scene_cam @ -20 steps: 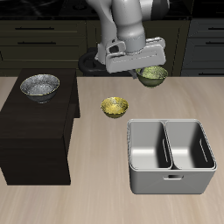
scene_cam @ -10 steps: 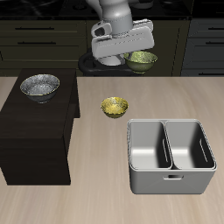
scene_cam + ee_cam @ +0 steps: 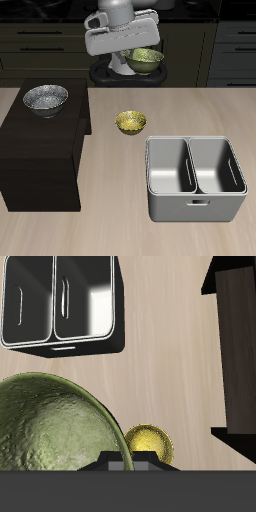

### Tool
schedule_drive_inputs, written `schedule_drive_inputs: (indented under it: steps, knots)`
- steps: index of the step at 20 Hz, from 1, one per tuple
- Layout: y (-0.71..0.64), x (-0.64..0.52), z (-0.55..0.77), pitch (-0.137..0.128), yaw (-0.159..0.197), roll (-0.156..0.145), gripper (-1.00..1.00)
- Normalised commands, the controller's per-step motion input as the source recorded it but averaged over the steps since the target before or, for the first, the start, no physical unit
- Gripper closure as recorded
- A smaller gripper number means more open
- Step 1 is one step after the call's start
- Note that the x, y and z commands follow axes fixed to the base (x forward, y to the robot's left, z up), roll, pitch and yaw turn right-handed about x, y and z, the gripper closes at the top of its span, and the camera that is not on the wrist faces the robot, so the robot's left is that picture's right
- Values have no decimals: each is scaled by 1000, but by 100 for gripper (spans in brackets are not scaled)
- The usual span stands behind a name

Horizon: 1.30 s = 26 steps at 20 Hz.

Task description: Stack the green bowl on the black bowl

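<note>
High above the back of the table, the robot's gripper (image 3: 128,52) pinches the rim of the small round olive-green bowl (image 3: 144,61) and holds it up in the air. The wrist view shows the green bowl's shiny, spotty inside (image 3: 50,426) up close. The round black bowl with a silvery speckled inside (image 3: 45,99) sits on top of a dark box-shaped stand (image 3: 40,150). A small golden-yellow bowl (image 3: 130,122) rests on the wooden table (image 3: 110,225), beside a grey metal bin with two compartments (image 3: 196,177).
</note>
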Motion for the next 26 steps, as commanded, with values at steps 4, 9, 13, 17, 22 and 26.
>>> schedule_drive_inputs:
  steps: [4,9,13,17,22,26]
  knots:
    - [-368,320,179,57,-51,5,100]
    - [-440,315,248,12,-35,-7,100]
    - [-448,208,259,-86,21,-42,100]
    - [-398,237,201,-5,-39,-31,100]
    - [-258,136,161,-4,-26,4,100]
    - [-276,148,149,-12,-2,-39,100]
